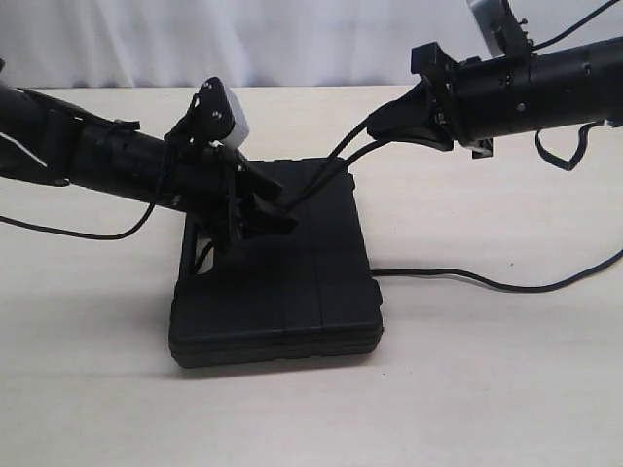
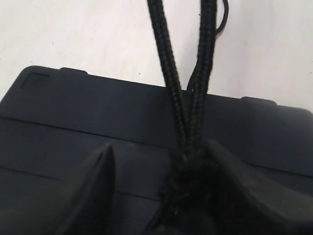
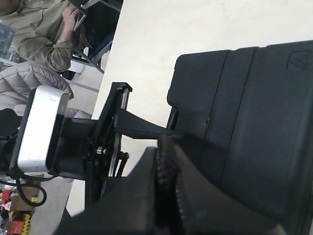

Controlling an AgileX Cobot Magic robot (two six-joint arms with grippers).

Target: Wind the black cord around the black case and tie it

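Braided black cord [image 2: 168, 73] over ribbed black case [image 2: 73, 112]

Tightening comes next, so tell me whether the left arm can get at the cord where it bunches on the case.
Probably yes. The left tool sits over the black case, jaws apart, with the bunch of the black cord between them. The right tool holds the two strands up, clear of it.
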